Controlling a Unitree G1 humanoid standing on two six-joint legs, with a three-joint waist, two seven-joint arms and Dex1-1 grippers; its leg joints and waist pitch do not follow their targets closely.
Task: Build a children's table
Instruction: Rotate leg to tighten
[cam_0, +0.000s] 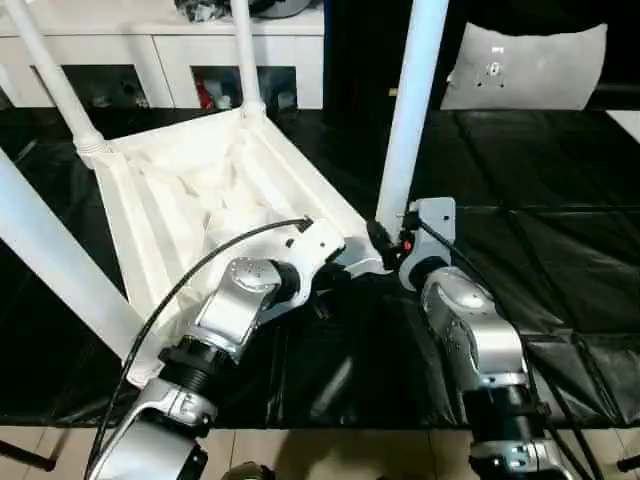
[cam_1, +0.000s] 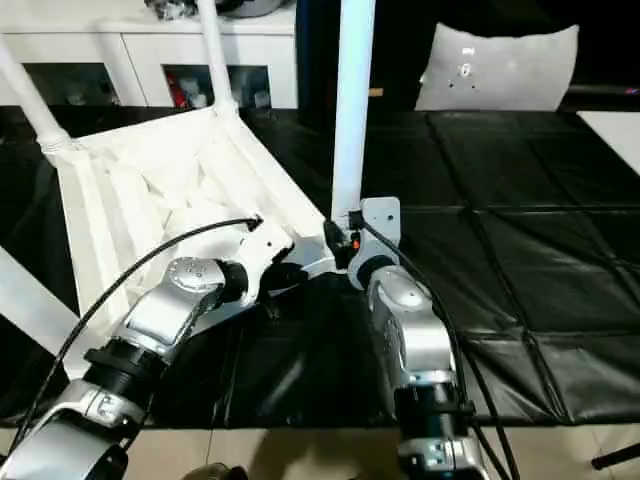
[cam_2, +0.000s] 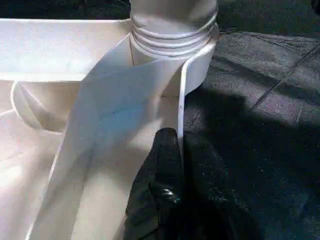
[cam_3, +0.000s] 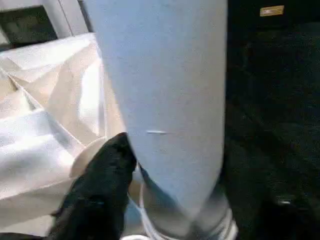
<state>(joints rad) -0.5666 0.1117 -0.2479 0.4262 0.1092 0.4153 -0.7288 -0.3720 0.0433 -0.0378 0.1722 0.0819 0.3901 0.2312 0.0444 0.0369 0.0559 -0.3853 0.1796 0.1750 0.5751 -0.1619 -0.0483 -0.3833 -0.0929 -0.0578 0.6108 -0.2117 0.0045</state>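
Silver forearms fill the foreground as a humanoid robot works on an upturned children's table (cam_0: 215, 190), which lies ribbed underside up on a black-covered floor (cam_0: 540, 190) with its legs pointing skyward. At the near corner, the left gripper (cam_2: 167, 165), one finger on each side, pinches the thin rim of the top just beside the corner socket (cam_2: 172, 45). The right gripper (cam_3: 165, 165) straddles the base of the nearest leg (cam_0: 408, 115); one black finger (cam_3: 102, 180) lies against the leg's side, but whether the fingers clamp it or merely bracket it cannot be told.

Risks, judging from this pose: threads show at the leg's foot, so if the leg is only part-seated, a loose hold could let it tilt or cross-thread. Twisting the leg may also spin or slide the light plastic top, since the left gripper holds only the rim. A white cabinet (cam_0: 170, 60) stands behind.
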